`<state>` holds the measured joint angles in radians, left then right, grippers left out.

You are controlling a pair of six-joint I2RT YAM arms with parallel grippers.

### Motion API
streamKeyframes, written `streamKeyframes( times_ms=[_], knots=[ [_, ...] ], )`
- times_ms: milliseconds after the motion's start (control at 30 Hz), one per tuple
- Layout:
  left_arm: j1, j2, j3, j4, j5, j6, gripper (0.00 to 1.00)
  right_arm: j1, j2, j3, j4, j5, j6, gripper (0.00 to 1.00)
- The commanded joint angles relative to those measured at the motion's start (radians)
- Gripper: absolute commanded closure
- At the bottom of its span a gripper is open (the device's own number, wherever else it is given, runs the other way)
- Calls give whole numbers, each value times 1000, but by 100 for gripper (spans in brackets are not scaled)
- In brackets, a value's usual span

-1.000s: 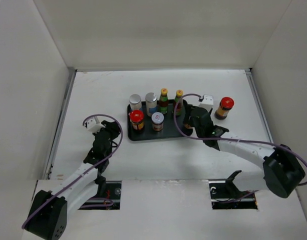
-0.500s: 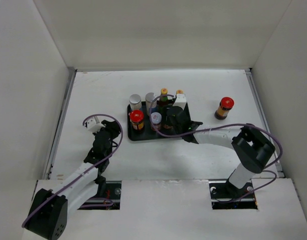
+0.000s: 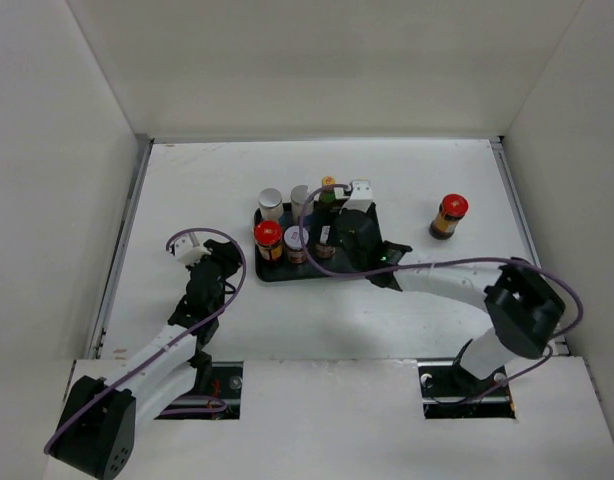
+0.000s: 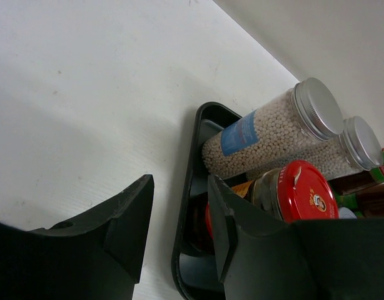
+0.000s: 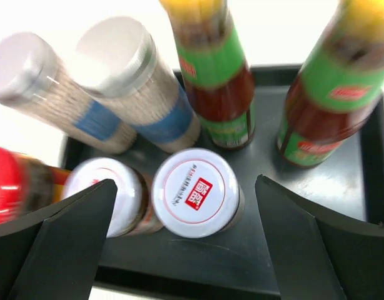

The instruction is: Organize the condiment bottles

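Right pincer [image 5: 186, 190] gapes wide over a short white-lidded jar [image 5: 197, 192] in the tray [image 3: 279, 276]; left pincer [image 4: 179, 219] narrow, empty — lone red-capped jar [image 3: 449, 216] stands right on the desk [image 3: 187, 180]: likely rigid, slick — grip its body

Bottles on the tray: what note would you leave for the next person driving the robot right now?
Right tool: wide open, empty, over the two short jars in the tray.
Left tool: slightly open, empty, by the tray's left end.
Done: seven stand in the tray: two shakers, two sauce bottles, the short jars, one red-capped jar.
Left: the second red-capped jar stands alone on the table, right of the tray; it likely goes in next.
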<state>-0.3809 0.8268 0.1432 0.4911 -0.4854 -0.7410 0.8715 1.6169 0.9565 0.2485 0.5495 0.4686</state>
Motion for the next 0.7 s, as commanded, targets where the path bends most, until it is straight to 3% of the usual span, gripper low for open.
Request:
streamKeyframes(
  times_ms=[0,33,100,200,267,367,500,533,600,667],
  knots=[
    [-2,0,-17,60,-1,-8,61,-13,-173,-22,43,29,-37,0],
    [-2,6,-16,61,-1,-9,61,-25,-219,-36,41,33,-47,0],
    [-5,9,-16,63,2,-9,61,-65,-305,-65,32,46,-74,10],
    [-5,-3,-19,67,-1,-9,60,-189,-420,-116,9,92,-81,57],
    [-5,-12,-22,67,1,-9,59,-306,-477,-140,-29,105,-68,66],
    [-11,-21,-25,67,1,-15,59,-506,-499,-142,-103,122,-73,59],
    [-14,-26,-31,66,8,-21,59,-653,-436,-98,-167,155,-117,14],
    [-14,-34,-34,64,8,-21,59,-670,-417,-85,-181,150,-131,7],
    [-14,-37,-37,67,4,-24,59,-703,-394,-78,-207,141,-140,0],
    [-14,-28,-34,67,8,-29,59,-737,-368,-76,-227,116,-145,0]
  ],
)
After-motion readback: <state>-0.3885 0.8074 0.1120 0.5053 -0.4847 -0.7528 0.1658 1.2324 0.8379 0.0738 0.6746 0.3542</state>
